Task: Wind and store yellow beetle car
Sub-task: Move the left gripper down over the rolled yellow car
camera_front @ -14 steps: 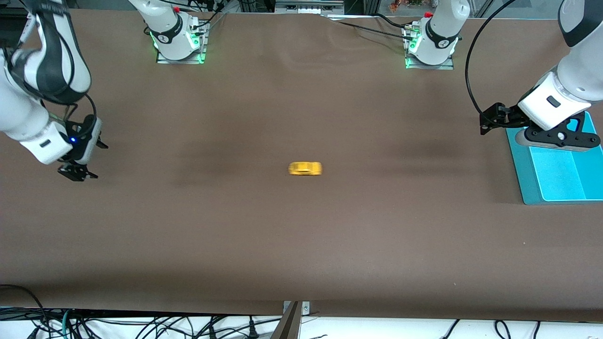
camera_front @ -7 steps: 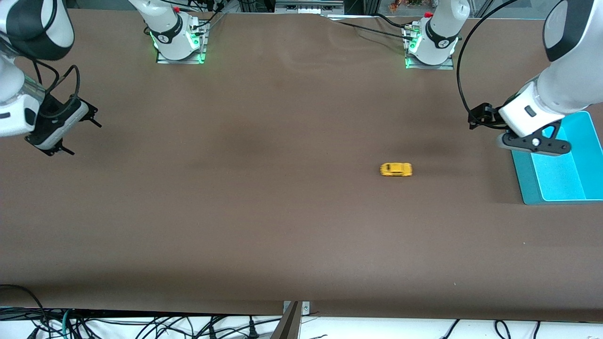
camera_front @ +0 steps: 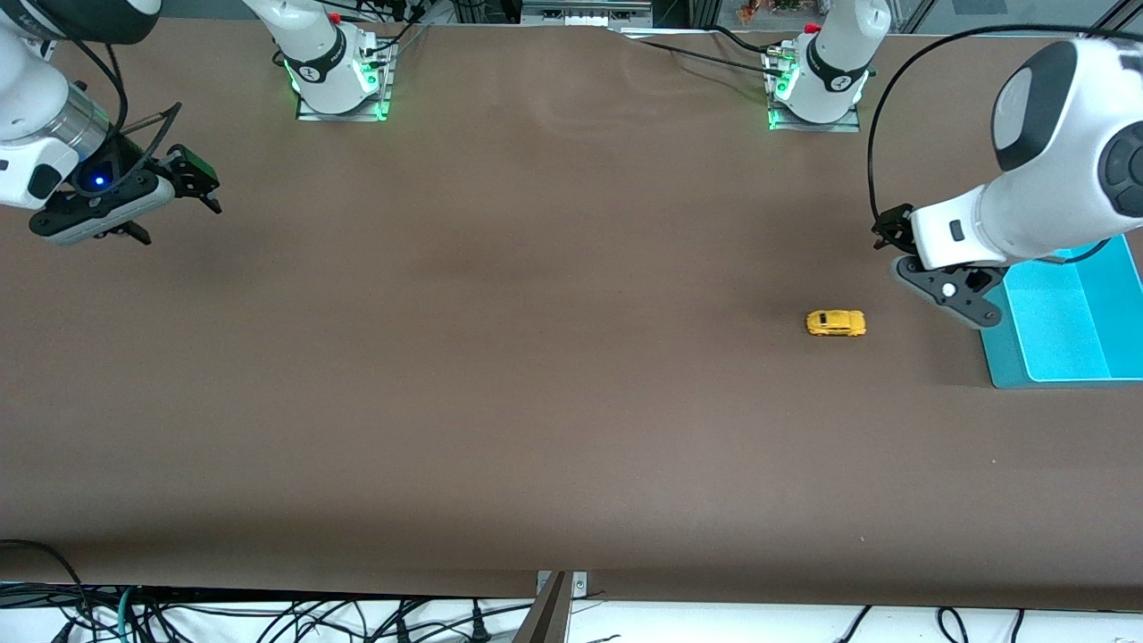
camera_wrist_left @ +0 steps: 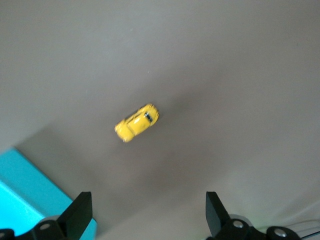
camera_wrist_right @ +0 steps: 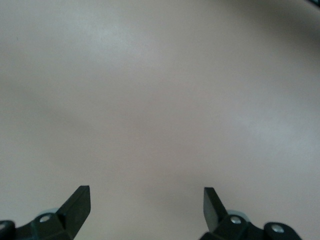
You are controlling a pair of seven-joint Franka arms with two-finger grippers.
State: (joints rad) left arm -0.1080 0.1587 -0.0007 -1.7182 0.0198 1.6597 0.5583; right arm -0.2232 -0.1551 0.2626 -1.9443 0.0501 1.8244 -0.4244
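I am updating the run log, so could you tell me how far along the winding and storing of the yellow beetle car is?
Winding cannot be confirmed. The yellow beetle car sits on the table beside the turquoise bin, not in it. The left gripper hangs open over the table between the two; the right gripper waits open at its own end. Grasping and storing remain.

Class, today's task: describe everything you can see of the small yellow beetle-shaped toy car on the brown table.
The small yellow beetle-shaped toy car is glossy, plastic-looking, with a rounded body, dark windows and tiny black wheels. It stands upright on its wheels on the brown table, lengthwise along the table, toward the left arm's end, beside the turquoise tray but apart from it. Nothing touches it except the table. The left claw is open above the table beside the car, with the car in its wrist view.
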